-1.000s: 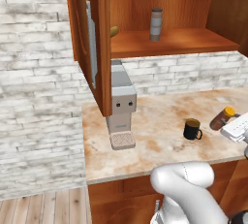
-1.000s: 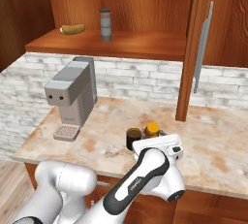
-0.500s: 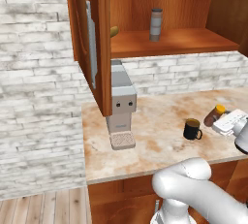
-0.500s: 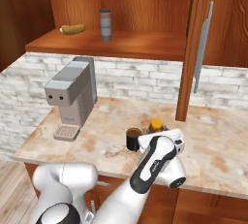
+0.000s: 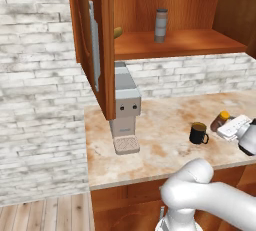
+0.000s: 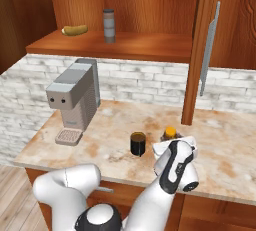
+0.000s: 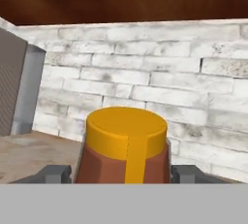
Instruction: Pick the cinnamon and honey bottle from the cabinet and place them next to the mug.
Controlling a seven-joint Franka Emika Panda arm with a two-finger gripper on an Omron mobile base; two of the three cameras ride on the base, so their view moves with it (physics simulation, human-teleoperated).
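Honey bottle [image 7: 126, 145] is tilted between the gripper [image 7: 121, 173] fingers, which are closed on its sides, on the table [image 5: 160, 145] just beside the mug [image 5: 198, 133]. Cinnamon [image 5: 160, 25] sits on the cabinet [image 5: 170, 42] shelf, well above the mug.

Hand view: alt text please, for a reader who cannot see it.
The honey bottle, amber-brown with a yellow top, leans close up between the gripper fingertips. Behind it runs a white brick wall, with the grey coffee machine at the left.
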